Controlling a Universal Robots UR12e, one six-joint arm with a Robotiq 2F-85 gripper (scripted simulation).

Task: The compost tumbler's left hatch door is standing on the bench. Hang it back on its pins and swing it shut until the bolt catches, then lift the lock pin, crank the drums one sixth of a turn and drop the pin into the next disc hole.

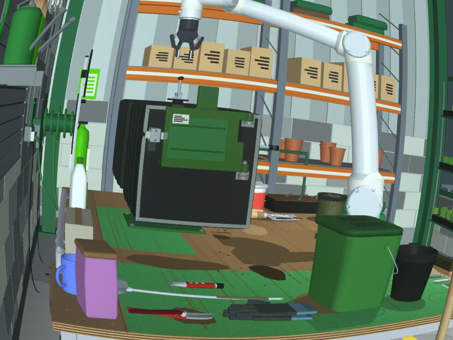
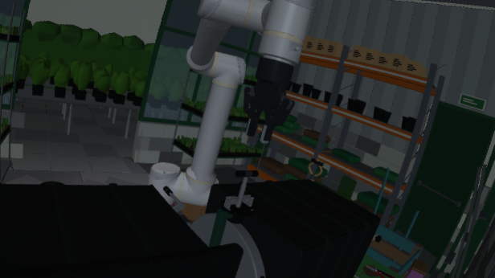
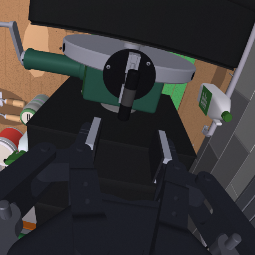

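Note:
The lock pin (image 1: pixel 179 89) (image 2: pixel 245 187) (image 3: pixel 128 95) stands upright with its black T-handle on top of the tumbler, between the two black drums. Its foot sits in a black bracket over the grey index disc (image 3: pixel 129 61). My gripper (image 1: pixel 186 55) (image 2: pixel 261 128) (image 3: pixel 129 140) hangs above the pin's handle, open and empty. The green hatch door (image 1: pixel 203 137) sits on the front of the black tumbler (image 1: pixel 190 164), hinged at its right side. A grey bolt latch (image 1: pixel 154 135) is at its left edge. The crank handle (image 3: pixel 14 39) shows at the end of the green axle housing.
Behind the tumbler, orange shelves (image 1: pixel 256 82) carry cardboard boxes and clay pots. A white bottle (image 1: pixel 78 185) stands at the bench's left. A green bin (image 1: pixel 353 261), a black bucket (image 1: pixel 413 272), a purple box (image 1: pixel 97 281) and hand tools (image 1: pixel 197 296) occupy the bench front.

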